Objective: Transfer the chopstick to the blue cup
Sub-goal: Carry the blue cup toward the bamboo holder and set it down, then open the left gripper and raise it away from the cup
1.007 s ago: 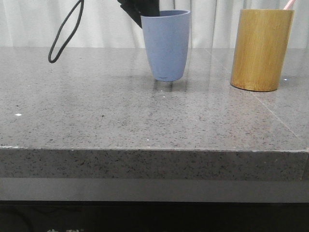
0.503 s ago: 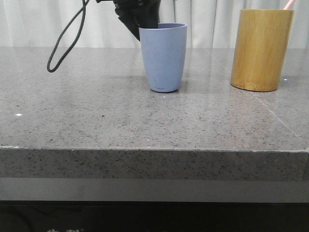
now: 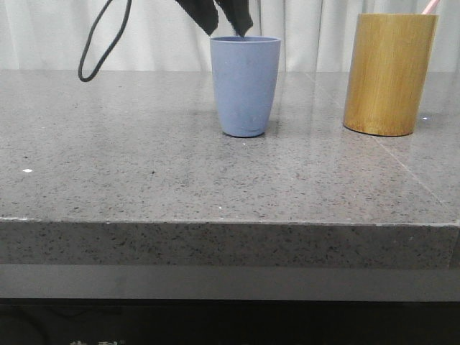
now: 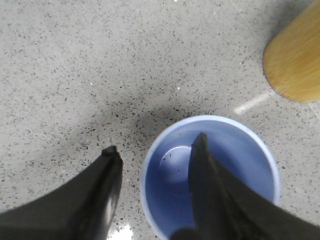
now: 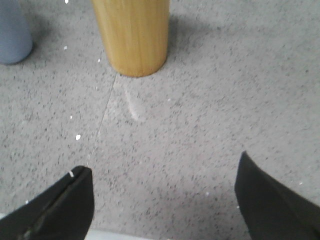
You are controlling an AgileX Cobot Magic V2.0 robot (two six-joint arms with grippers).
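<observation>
— Speckled grey stone, that surface (image 3: 144,165); what stands on it, nearest first?

— From the front, the blue cup (image 3: 245,86) stands upright near the middle, and the bamboo holder (image 3: 389,74) is well apart to its right. Behind both hangs a pale curtain (image 3: 316,32).

— Where is the chopstick?

— Its pink end (image 3: 430,6) pokes out of the holder's top at the frame edge. Nothing more of it can be seen.

— And the left arm?

— It hangs from above. The left gripper (image 3: 226,25) is just over the cup's rim, and a black cable (image 3: 100,43) loops down to its left. The left wrist camera looks straight down: the gripper (image 4: 155,152) is spread open and empty, one finger (image 4: 200,160) over the cup's (image 4: 250,160) mouth, the other (image 4: 107,165) outside the wall. That view also shows the cup's inside, which the front hides.

— The right one?

— The wrist camera shows the right gripper (image 5: 165,180) wide open, holding nothing, low over bare stone, the holder (image 5: 132,35) beyond it and the cup's (image 5: 12,35) side at the corner.
</observation>
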